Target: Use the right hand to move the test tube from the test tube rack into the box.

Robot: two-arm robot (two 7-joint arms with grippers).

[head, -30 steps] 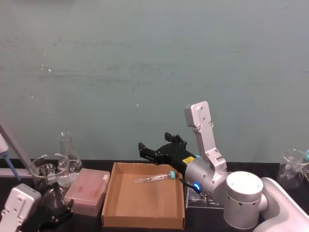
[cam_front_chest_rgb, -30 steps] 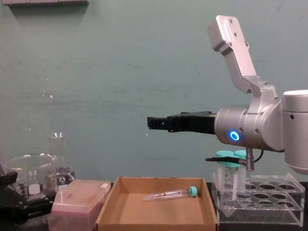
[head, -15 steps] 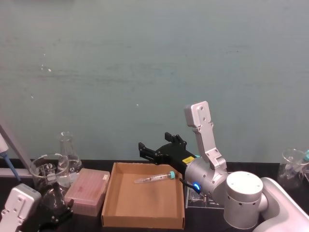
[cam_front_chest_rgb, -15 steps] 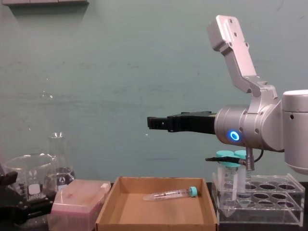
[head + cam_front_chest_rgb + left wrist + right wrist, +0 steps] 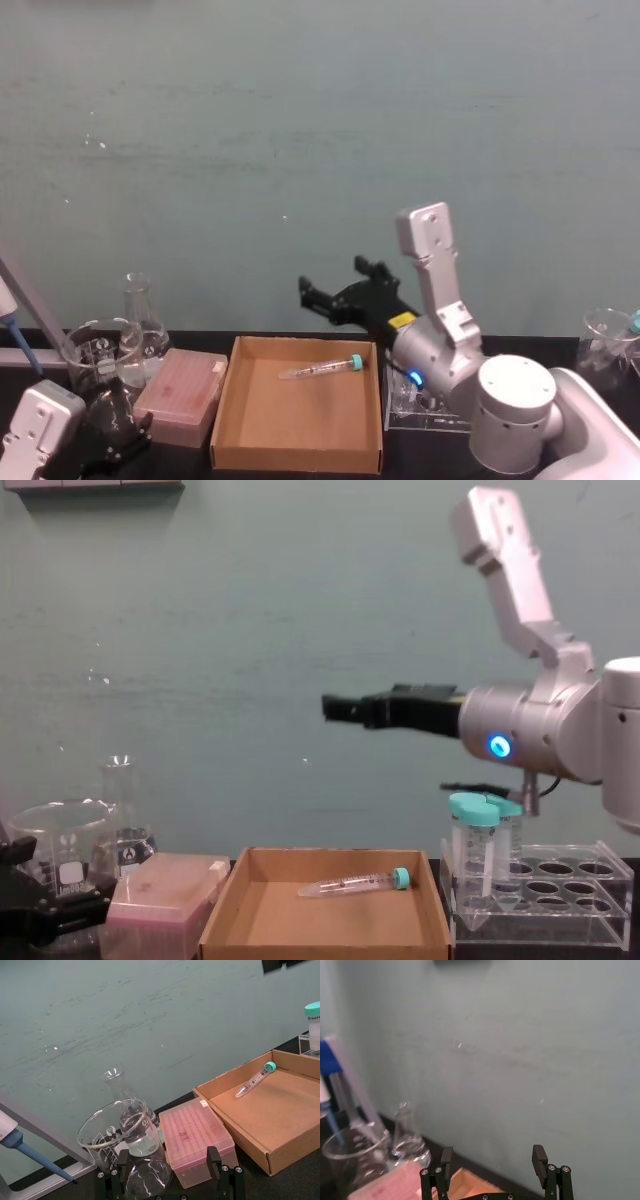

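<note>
Your right end effector [image 5: 330,296], the black two-finger one on the silver-grey arm with the blue ring, hung in the air above the far edge of the shallow brown cardboard box [image 5: 245,440]. Its fingers [image 5: 539,1155] were spread wide apart and held nothing.

The slim clear plastic test tube with the small teal cap [image 5: 322,369] lay flat on the box floor, toward the far side. It was below the end effector and a bit nearer you. Its long axis ran roughly left to right, cap end on the right, conical tip pointing left, slightly tilted in the head view.

The clear acrylic test tube rack [image 5: 545,895] stood just right of the box on the black worktop [image 5: 395,462]. It held three wider tubes with big teal caps [image 5: 473,852].

Judgement: the tube was in the box, so the transfer looked done. All that was left was to pull the right arm clear. If you had to regrasp, the right arm was much the nearer one, and you'd come down from above with the fingers across the tube's length.

Left end effector [image 5: 170,1185] was parked low at the left by the glass beaker [image 5: 117,1132] and pink translucent plastic box [image 5: 195,1137]. It was fully open.
</note>
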